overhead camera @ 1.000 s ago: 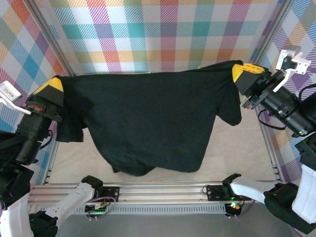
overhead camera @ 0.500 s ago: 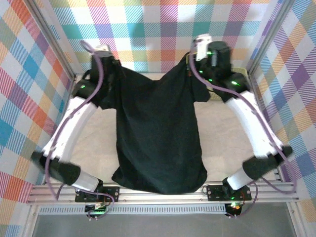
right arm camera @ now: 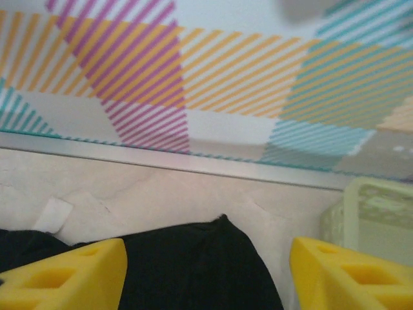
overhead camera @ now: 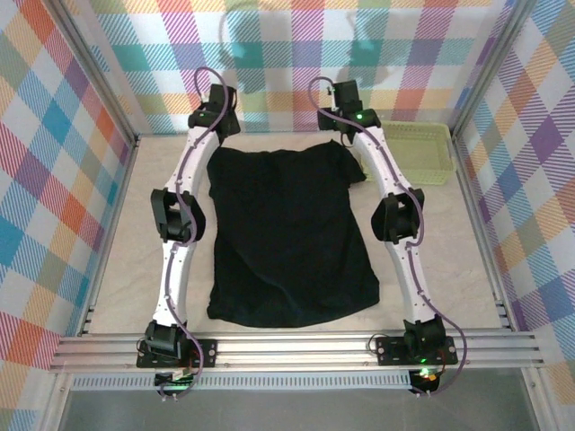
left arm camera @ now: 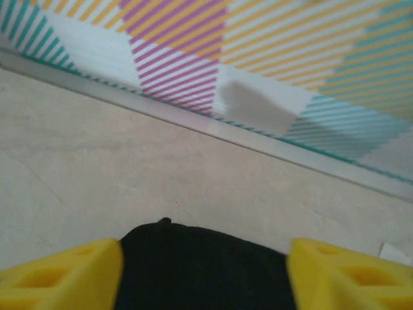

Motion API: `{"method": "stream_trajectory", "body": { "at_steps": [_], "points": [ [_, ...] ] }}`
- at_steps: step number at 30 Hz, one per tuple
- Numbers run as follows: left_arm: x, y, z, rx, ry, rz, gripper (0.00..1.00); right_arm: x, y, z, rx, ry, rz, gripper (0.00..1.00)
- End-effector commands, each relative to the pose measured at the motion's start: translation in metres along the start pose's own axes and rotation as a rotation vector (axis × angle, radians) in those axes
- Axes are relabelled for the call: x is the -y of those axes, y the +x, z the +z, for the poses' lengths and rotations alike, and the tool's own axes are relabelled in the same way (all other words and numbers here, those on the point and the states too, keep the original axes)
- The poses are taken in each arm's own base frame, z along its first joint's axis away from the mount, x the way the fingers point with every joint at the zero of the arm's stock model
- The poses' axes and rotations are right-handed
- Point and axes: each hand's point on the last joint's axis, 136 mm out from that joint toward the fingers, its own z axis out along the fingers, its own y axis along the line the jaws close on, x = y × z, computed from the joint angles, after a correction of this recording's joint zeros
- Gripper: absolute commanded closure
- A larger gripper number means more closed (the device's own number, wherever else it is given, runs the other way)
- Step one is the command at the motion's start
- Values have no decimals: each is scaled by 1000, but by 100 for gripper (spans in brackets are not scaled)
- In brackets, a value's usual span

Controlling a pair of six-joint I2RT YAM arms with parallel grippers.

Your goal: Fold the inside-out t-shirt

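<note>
The shirt [overhead camera: 287, 242] lies spread on the table [overhead camera: 126, 251], just left of the basket [overhead camera: 422, 153], collar end far and hem near. Its right sleeve reaches toward the basket without touching it. The left gripper [left arm camera: 203, 258] hangs over the far corner away from the basket, and the right gripper [right arm camera: 206, 265] over the corner beside it. Both have their yellow fingers [left arm camera: 64, 271] spread wide, with black cloth lying loose between them and nothing pinched. The step in hand looks like laying the shirt flat before the first fold. To do it well, both grippers should rise straight up before moving, so that no fingertip drags the cloth. The wavy hem, the edge farthest from the basket, also wants smoothing. When the sleeves are folded in, each pinch should take the sleeve edge only, low and level. The basket is the one obstacle: the right arm has little room on that side. A small white patch [right arm camera: 55, 214] left of the basket may be the label, though the wrist view is too soft to say.
</note>
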Motion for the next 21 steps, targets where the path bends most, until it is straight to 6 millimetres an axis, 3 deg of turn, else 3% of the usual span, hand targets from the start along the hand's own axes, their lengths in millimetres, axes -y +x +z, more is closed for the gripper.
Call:
{"method": "stream_trajectory", "body": {
  "at_steps": [1,6,11,16,21],
  "points": [
    [-15,-16,-64,-43,23,4,23,2,-32,-75,32,-19,1,27],
    [-33,21,-109,-130,61,-86,20,-11,10,-138,-1,-114,51,25],
    [-57,91,-156,-190,98,-153,20,-32,74,-203,-92,-224,111,25],
    [-75,182,-197,-245,88,-103,20,-54,170,-248,-241,-312,153,25],
    [-97,256,-227,-318,101,-20,20,-64,273,-282,-417,-310,150,25]
  ]
}}
